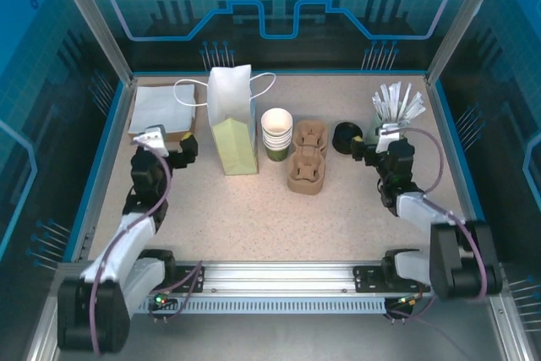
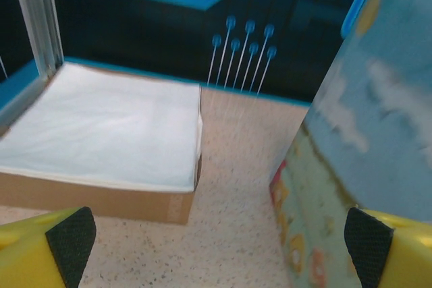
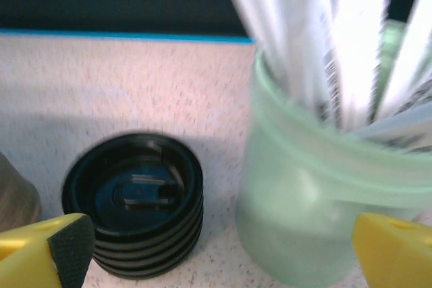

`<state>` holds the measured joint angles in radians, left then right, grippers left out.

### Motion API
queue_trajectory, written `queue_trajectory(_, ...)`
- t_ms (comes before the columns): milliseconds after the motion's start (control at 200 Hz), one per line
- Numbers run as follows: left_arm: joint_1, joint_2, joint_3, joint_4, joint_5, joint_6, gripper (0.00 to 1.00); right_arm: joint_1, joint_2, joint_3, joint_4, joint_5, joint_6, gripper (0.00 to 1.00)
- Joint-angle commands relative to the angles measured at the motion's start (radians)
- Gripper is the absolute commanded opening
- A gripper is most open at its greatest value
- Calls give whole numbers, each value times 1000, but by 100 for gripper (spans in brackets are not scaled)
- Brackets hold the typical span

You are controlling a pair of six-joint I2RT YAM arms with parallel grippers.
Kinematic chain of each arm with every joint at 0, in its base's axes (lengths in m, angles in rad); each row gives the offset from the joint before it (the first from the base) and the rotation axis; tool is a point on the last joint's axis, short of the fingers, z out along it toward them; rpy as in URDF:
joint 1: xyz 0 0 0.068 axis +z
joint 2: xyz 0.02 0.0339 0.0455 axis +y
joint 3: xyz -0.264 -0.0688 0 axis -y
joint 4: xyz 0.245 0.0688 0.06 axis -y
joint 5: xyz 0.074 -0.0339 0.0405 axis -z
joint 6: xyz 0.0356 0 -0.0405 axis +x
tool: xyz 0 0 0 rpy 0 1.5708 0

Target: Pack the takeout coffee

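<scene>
The coffee cup (image 1: 276,134), dark green with a white inside, stands upright on the table (image 1: 254,209). It is between the paper bag (image 1: 232,120) and the brown pulp carrier (image 1: 307,156), just left of the carrier and not in any pocket. Its white rim looks layered from above, and nothing shows inside it. The carrier's pockets hold nothing.

The bag stands upright with its handles up; what is in it cannot be told.

At the far left a shallow cardboard box (image 2: 101,200) holds a flat stack of white napkins (image 2: 108,123) up to its brim. At the far right a pale green cup (image 3: 317,193) holds a bunch of white wrapped straws (image 3: 351,38) that fan out above its rim. A stack of black lids (image 3: 135,204) sits just beside it, apart from it.

The left gripper (image 2: 219,247) hangs over the table between the napkin box and the bag, its jaws spread wide and holding nothing. The right gripper (image 3: 229,254) faces the lids and the straw cup, likewise spread wide with nothing between its fingers (image 3: 67,247).
</scene>
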<state>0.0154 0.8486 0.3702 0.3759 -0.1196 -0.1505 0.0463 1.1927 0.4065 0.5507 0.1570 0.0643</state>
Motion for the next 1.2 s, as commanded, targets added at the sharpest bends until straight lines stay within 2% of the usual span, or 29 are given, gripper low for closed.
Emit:
queue_trajectory(0, -11, -164, 34, -375, -37, -140, 99, -15, -142, 30, -258, 51, 69, 100)
queue_trajectory(90, -12, -238, 172, -645, -62, -243, 99, -5, -245, 105, -537, 75, 162, 100)
queue_trajectory(170, -11, -219, 334, -859, -35, -286, 99, 1, -317, 180, -765, 77, 277, 100)
queue_trajectory(295, -12, -89, 643, -1110, 100, -292, 98, 11, -396, 280, -1007, -14, 385, 100)
queue_trajectory(445, -16, 138, 1009, -1346, 255, -292, 90, 32, -421, 389, -1192, -100, 439, 100)
queue_trajectory(560, -82, 306, 1233, -1448, 269, -287, 86, 45, -400, 461, -1255, -141, 440, 100)
queue_trajectory(675, -163, 480, 1438, -1532, 192, -247, 85, 58, -364, 522, -1280, -157, 433, 100)
queue_trajectory(805, -188, 667, 1639, -1618, 118, -220, 81, 73, -345, 542, -1285, -160, 433, 100)
queue_trajectory(956, -190, 832, 1751, -1649, 21, -197, 78, 83, -355, 533, -1280, -148, 439, 100)
queue_trajectory(1196, -190, 1020, 1884, -1678, 1, -169, 76, 85, -370, 506, -1277, -130, 442, 100)
